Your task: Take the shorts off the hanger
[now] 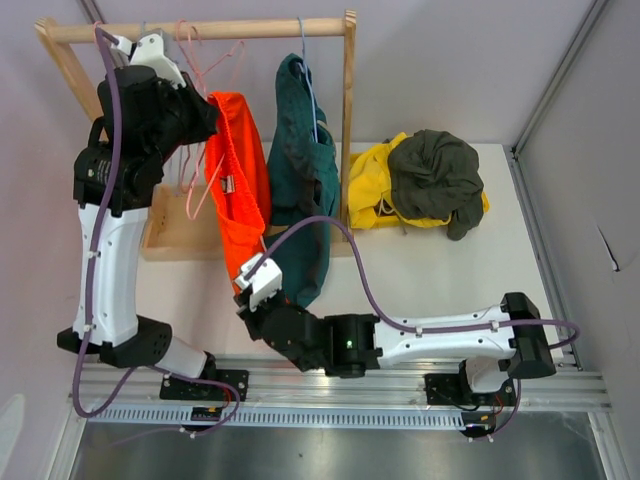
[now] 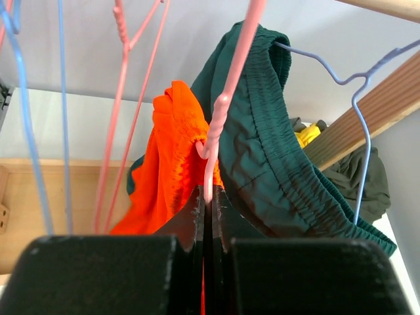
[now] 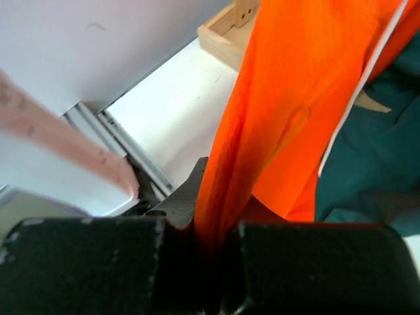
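The bright orange shorts (image 1: 238, 190) hang from a pink hanger (image 2: 223, 111) on the wooden rack (image 1: 200, 30). My left gripper (image 1: 205, 115) is shut on the pink hanger's wire; it shows between the jaws in the left wrist view (image 2: 209, 197). My right gripper (image 1: 250, 290) is shut on the bottom hem of the orange shorts (image 3: 289, 105), the fabric pinched between the jaws (image 3: 213, 223). The dark teal shorts (image 1: 300, 180) hang on a blue hanger (image 2: 357, 105) to the right. Yellow shorts (image 1: 365, 185) and dark olive shorts (image 1: 435, 175) lie piled on the table. Grey shorts are not in view.
An empty pink hanger (image 1: 200, 60) and a blue hanger (image 2: 26, 118) hang at the rack's left. The rack's wooden base tray (image 1: 175, 235) sits on the white table (image 1: 440, 280). Grey walls stand at the right and behind.
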